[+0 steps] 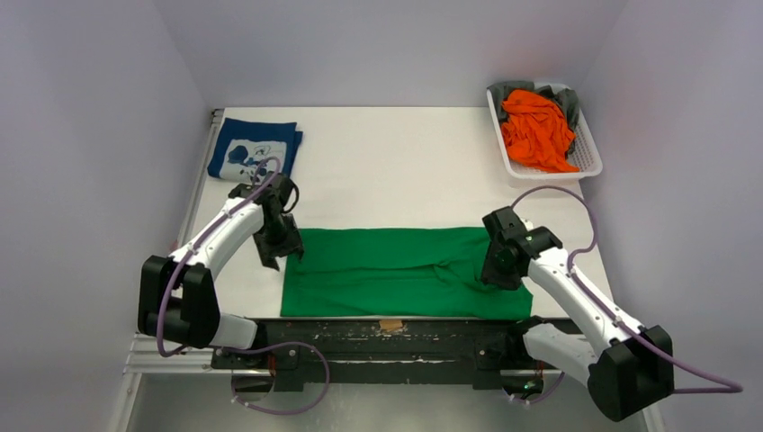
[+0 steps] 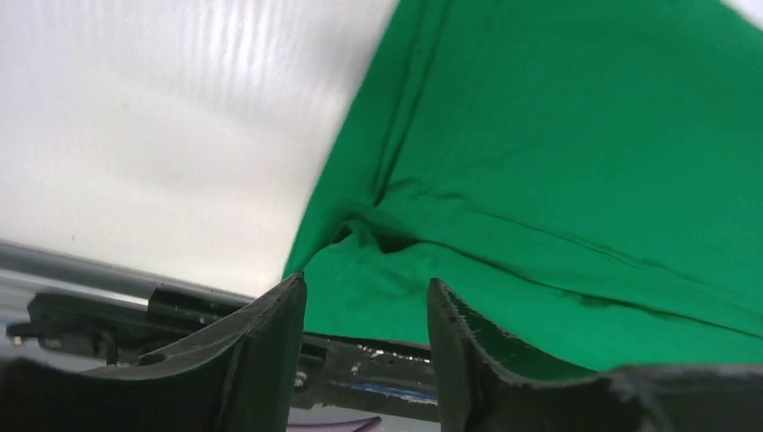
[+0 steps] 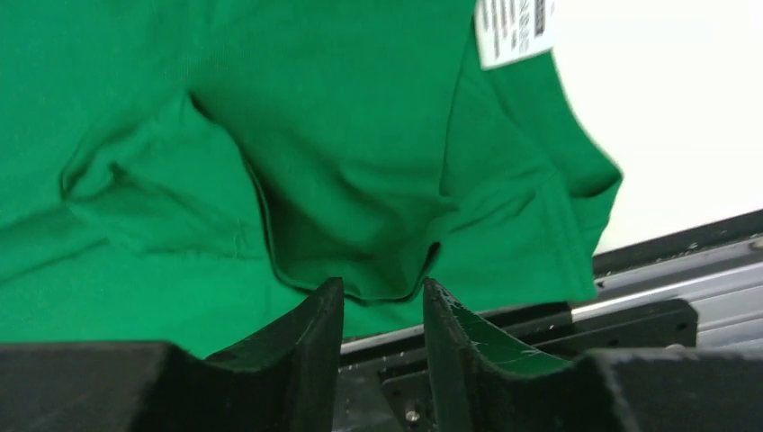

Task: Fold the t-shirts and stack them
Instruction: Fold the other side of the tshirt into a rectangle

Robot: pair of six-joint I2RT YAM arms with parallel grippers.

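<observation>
White table (image 1: pixel 387 171): green t-shirt (image 1: pixel 396 270) flat, long, creased.

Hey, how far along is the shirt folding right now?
Done: the navy t-shirt lies folded at the far left corner. In hand: the green t-shirt is folded into a long strip at the near edge, with the left gripper and right gripper open over its ends. To do: the orange t-shirt and grey t-shirt sit crumpled in the white basket; nothing is stacked.

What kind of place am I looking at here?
Likely a robotics lab test cell: bare white walls box in one table, two robot arms are bolted to a metal rail, and a basket holds shirts.
</observation>
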